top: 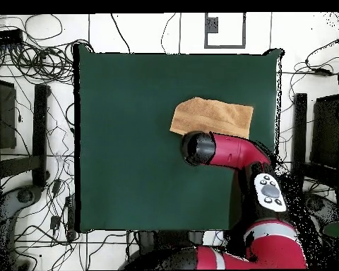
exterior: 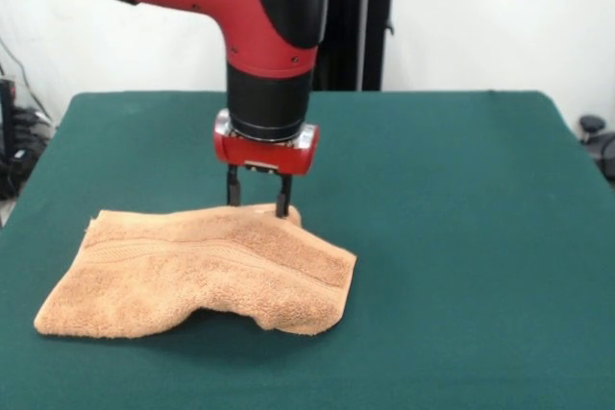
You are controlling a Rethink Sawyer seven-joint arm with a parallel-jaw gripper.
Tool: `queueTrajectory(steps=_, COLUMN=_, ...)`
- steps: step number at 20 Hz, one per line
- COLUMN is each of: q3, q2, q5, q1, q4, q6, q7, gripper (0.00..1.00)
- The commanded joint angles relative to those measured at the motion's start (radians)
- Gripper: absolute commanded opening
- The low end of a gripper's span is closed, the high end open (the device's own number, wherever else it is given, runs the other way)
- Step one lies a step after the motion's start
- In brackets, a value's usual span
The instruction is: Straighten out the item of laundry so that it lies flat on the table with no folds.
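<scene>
The orange-tan towel [exterior: 207, 276] lies on the left half of the green table [exterior: 452, 199] in the front view. It is rumpled, with a woven band running along it and its near edge humped up off the cloth. My gripper [exterior: 258, 201] points straight down at the towel's far edge. Its fingers stand apart, with the tips down at the terry and one raised corner beside the finger on the right in the front view. In the overhead view the towel [top: 213, 116] lies right of the table's [top: 130, 141] centre, and the arm's head [top: 198, 148] hides the gripper.
The black pedestal [exterior: 357, 26] stands beyond the table's far edge. Cables [top: 31, 70] and stands [top: 42, 120] surround the table on the floor. The towel lies close to the table's right edge in the overhead view.
</scene>
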Motion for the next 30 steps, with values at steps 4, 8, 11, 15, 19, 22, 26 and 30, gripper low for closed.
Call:
queueTrajectory(steps=4, q3=0.000, q2=-0.048, q5=0.074, q1=0.082, q4=-0.048, q6=0.063, q7=0.198, gripper=1.00)
queueTrajectory(steps=8, q3=0.015, q2=-0.050, q5=0.086, q1=0.071, q4=-0.042, q6=0.063, q7=0.175, gripper=1.00)
queueTrajectory(steps=11, q3=0.041, q2=-0.042, q5=0.084, q1=0.053, q4=-0.053, q6=0.104, q7=0.123, gripper=1.00)
queueTrajectory(steps=15, q3=0.104, q2=-0.021, q5=0.069, q1=0.012, q4=-0.085, q6=0.189, q7=-0.004, gripper=1.00)
queueTrajectory(steps=19, q3=0.194, q2=0.011, q5=0.033, q1=-0.048, q4=-0.106, q6=0.223, q7=-0.149, gripper=1.00)
queueTrajectory(steps=22, q3=0.264, q2=0.040, q5=-0.020, q1=-0.084, q4=-0.158, q6=0.272, q7=-0.296, gripper=1.00)
queueTrajectory(steps=26, q3=0.357, q2=0.081, q5=-0.080, q1=-0.131, q4=-0.211, q6=0.333, q7=-0.460, gripper=1.00)
queueTrajectory(steps=30, q3=0.384, q2=0.088, q5=-0.141, q1=-0.138, q4=-0.250, q6=0.389, q7=-0.502, gripper=1.00)
